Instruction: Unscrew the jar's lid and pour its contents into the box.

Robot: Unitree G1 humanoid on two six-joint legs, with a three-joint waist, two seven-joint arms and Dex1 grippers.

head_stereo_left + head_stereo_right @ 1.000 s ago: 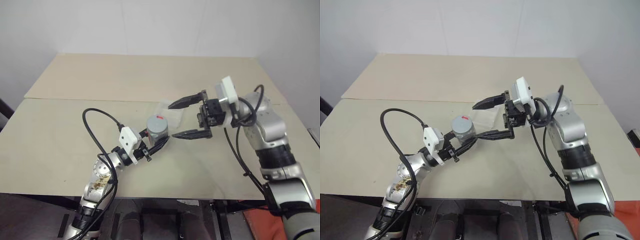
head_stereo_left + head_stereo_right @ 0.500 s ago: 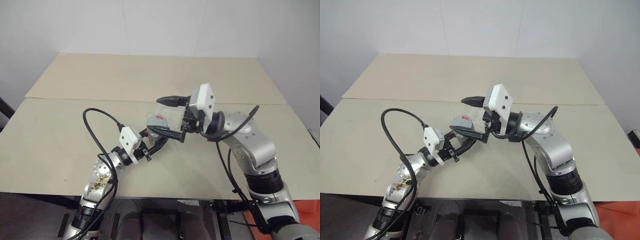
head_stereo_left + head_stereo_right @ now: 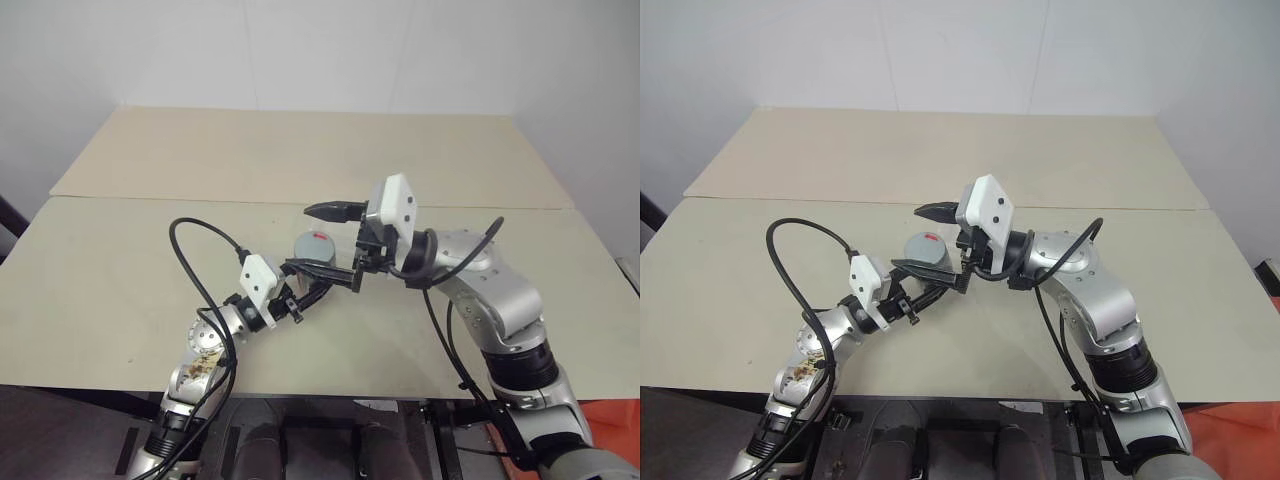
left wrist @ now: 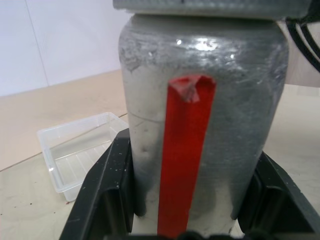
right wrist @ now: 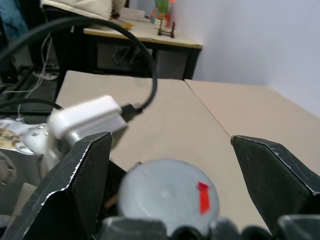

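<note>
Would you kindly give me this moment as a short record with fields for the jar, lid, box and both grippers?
jar: silvery-grey jar with a red strip, held above the table
lid: grey lid with a red mark, on the jar
box: clear box on the table beyond the jar
left gripper: left gripper shut on the jar
right gripper: right gripper open, fingers either side of the lid

Table [image 3: 150, 250]: pale beige top, two boards meeting at a seam running side to side. Clear plastic box [image 4: 80, 152]: resting directly on the top.
</note>
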